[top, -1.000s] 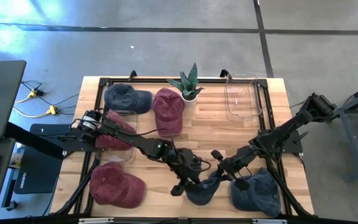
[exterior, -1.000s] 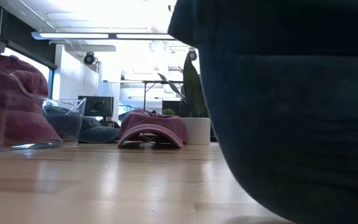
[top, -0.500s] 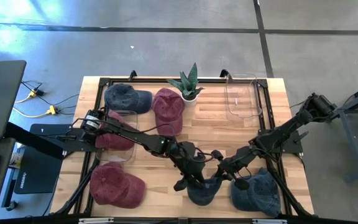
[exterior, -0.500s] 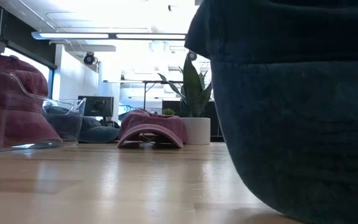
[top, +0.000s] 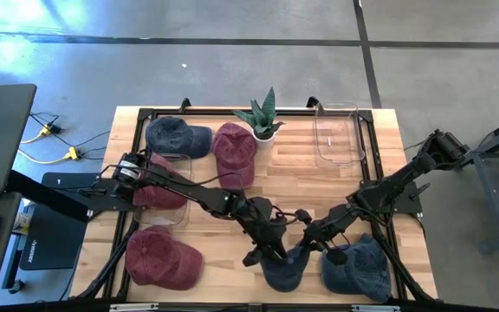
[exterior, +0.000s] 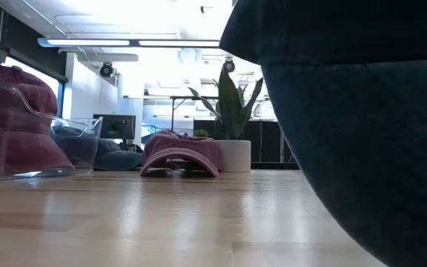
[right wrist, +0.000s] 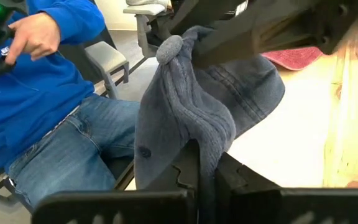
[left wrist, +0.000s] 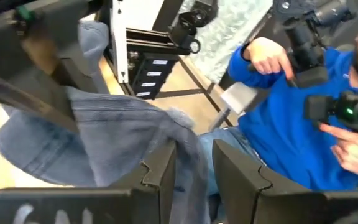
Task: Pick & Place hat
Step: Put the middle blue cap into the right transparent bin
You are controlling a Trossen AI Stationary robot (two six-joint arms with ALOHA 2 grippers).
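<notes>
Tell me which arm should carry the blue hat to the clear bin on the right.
Right, probably. Both end effectors, left and right, pinch the blue hat, but the empty clear bin sits on the right arm's side.

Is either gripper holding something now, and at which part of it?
Both hold the same blue hat. The left gripper pinches its fabric edge, and the right gripper pinches a fold of its crown from the other side.
</notes>
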